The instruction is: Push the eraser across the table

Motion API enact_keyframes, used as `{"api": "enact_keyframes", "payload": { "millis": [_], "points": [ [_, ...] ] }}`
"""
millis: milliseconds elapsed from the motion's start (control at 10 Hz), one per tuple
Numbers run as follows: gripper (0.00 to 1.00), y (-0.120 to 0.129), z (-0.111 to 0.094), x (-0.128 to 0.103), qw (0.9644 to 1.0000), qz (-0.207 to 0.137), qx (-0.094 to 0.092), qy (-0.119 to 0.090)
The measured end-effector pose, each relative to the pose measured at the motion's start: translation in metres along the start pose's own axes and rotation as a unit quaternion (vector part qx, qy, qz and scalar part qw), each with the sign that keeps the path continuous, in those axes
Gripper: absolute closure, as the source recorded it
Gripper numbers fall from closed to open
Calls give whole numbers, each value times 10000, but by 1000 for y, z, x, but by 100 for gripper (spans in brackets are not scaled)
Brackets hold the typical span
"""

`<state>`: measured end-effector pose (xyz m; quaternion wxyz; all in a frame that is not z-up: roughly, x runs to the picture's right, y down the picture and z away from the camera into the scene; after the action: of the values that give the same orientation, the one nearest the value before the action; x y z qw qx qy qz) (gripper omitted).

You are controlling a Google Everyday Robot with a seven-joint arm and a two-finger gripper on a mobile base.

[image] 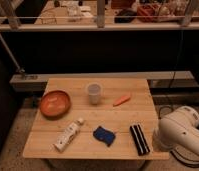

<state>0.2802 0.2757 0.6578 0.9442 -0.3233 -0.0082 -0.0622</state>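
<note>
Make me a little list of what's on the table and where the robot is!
table: wooden table
eraser: black eraser, flat near the front right edge, nothing touching it
bowl: orange bowl, left side
cup: white cup, middle
orange stick, right of the cup
bottle: white bottle, on its side, front left
blue cloth, front middle
robot arm: white, beside the right front corner
gripper: not in view
</note>
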Motion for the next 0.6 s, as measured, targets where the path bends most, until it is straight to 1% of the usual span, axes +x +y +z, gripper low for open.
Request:
{"api": "enact_keyframes", "payload": {
  "millis": [600],
  "points": [
    [92,-4,7,-6,10000,-59,-15,-8]
  ]
}}
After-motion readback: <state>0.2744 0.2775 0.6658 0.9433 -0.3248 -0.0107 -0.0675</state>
